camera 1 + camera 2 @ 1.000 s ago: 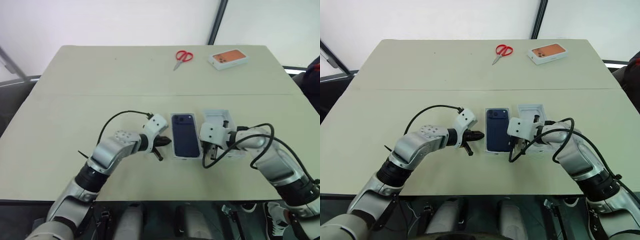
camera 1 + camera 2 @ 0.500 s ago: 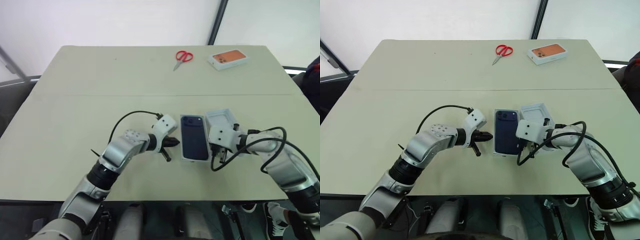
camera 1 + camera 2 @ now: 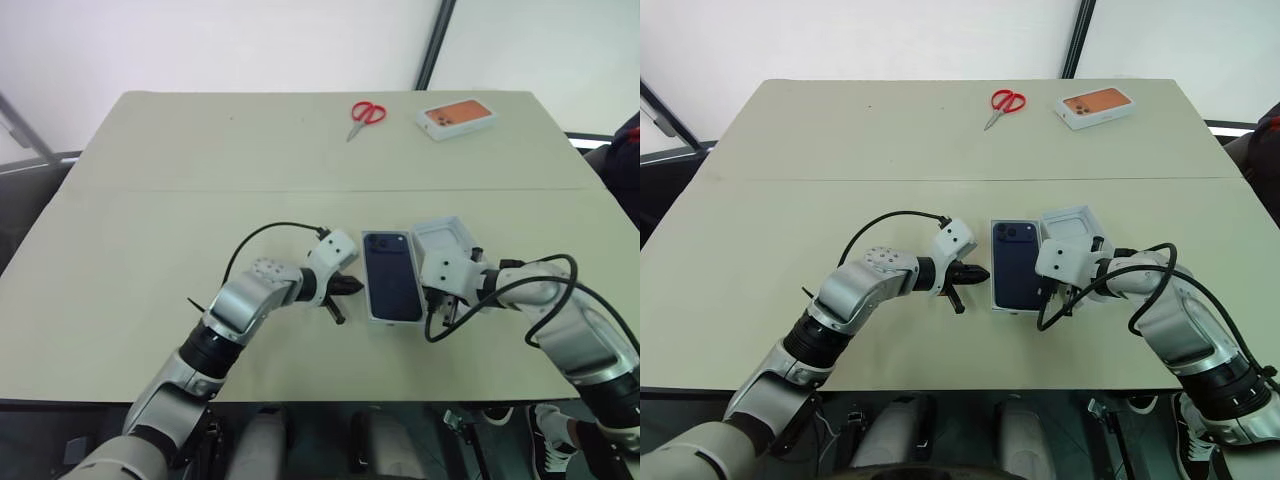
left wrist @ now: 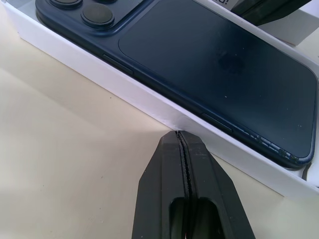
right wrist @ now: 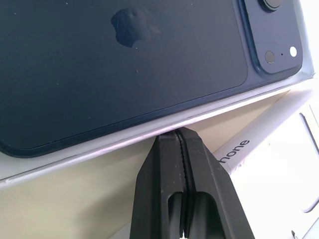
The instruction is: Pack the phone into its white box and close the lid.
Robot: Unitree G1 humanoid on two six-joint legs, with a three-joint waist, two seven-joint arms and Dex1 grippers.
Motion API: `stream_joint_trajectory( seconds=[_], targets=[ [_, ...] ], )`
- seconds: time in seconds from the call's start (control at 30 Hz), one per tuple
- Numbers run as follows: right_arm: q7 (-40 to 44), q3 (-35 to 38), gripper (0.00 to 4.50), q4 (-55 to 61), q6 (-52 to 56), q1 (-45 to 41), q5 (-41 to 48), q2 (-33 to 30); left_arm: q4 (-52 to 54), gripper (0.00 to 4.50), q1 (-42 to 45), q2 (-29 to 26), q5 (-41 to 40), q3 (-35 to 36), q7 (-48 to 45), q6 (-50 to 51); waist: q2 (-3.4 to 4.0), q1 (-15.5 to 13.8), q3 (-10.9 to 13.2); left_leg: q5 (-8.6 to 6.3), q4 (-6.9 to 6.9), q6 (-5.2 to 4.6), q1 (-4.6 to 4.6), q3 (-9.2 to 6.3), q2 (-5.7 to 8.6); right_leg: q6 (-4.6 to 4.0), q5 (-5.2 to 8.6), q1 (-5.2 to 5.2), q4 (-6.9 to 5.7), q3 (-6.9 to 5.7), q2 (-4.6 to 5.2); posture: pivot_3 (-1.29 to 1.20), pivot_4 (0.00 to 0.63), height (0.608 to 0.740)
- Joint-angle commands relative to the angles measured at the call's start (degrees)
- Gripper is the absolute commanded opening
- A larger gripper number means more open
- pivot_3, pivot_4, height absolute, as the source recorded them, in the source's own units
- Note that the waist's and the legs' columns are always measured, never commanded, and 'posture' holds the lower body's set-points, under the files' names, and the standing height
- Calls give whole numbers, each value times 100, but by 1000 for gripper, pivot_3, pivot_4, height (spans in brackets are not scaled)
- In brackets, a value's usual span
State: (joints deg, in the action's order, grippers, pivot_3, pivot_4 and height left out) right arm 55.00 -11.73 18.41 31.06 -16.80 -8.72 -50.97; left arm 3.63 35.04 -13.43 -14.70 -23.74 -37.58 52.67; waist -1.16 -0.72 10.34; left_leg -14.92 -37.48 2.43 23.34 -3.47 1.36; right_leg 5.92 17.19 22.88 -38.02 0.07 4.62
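One phone (image 3: 391, 275) lies in one white box (image 3: 378, 318), frame centre. One lid (image 3: 444, 238) just right. Two grippers, left gripper (image 3: 355, 286) and right gripper (image 5: 175, 133), both closed, empty, flanking box. One scissors (image 3: 366, 115), one orange-top box (image 3: 457, 116) upper right on tabletop (image 3: 150, 220).

Pale beige table (image 3: 200, 150), white wall (image 3: 200, 40) behind, dark slanted post (image 3: 436, 40)

phone (image 3: 391, 275) navy | box (image 4: 149, 105) white | scissors (image 3: 366, 113) red
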Motion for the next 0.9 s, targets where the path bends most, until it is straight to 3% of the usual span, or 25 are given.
stream_joint_trajectory(
  seconds=[0.03,0.07,0.13,0.33,0.53,0.87,0.9],
  targets=[
    [285,382,0,460,110,43,328,-267,277,37,21,45,-173,140,-131,-43,0,-3,0,0,0,0,0,0,0,0,0,0,0,0,0,0,150,740],
    [434,541,0,543,253,81,485,-386,384,37,-27,-52,-229,247,-173,-9,1,0,1,0,0,0,1,0,-2,0,0,1,0,0,1,0,150,740],
    [610,775,818,688,494,125,770,-538,538,0,-99,-200,-305,370,-243,22,2,10,1,0,0,-1,1,0,-5,1,0,1,-1,0,0,0,150,740],
    [462,1410,3800,935,1678,-151,1450,-539,858,0,-356,-729,-466,773,-420,-93,4,62,0,-2,4,-4,-6,0,-13,0,0,-2,-4,1,-5,0,150,740],
    [-273,1112,3800,503,3824,-836,1663,-195,1101,0,-720,-1251,-560,1103,-866,-892,5,44,0,-2,4,-4,-4,0,-13,-1,0,1,-4,2,0,0,150,740],
    [-992,715,3800,216,5093,-1241,2077,93,1349,0,-1338,-1781,-602,1331,-1546,-2168,11,9,0,-4,5,-7,1,2,-12,-1,0,5,1,1,5,0,150,740],
    [-1063,755,3569,205,5227,-1250,2129,156,1391,0,-1380,-1775,-612,1347,-1555,-2240,11,10,0,-5,5,-8,2,2,-11,-1,0,6,1,1,5,0,150,740]
  ],
)
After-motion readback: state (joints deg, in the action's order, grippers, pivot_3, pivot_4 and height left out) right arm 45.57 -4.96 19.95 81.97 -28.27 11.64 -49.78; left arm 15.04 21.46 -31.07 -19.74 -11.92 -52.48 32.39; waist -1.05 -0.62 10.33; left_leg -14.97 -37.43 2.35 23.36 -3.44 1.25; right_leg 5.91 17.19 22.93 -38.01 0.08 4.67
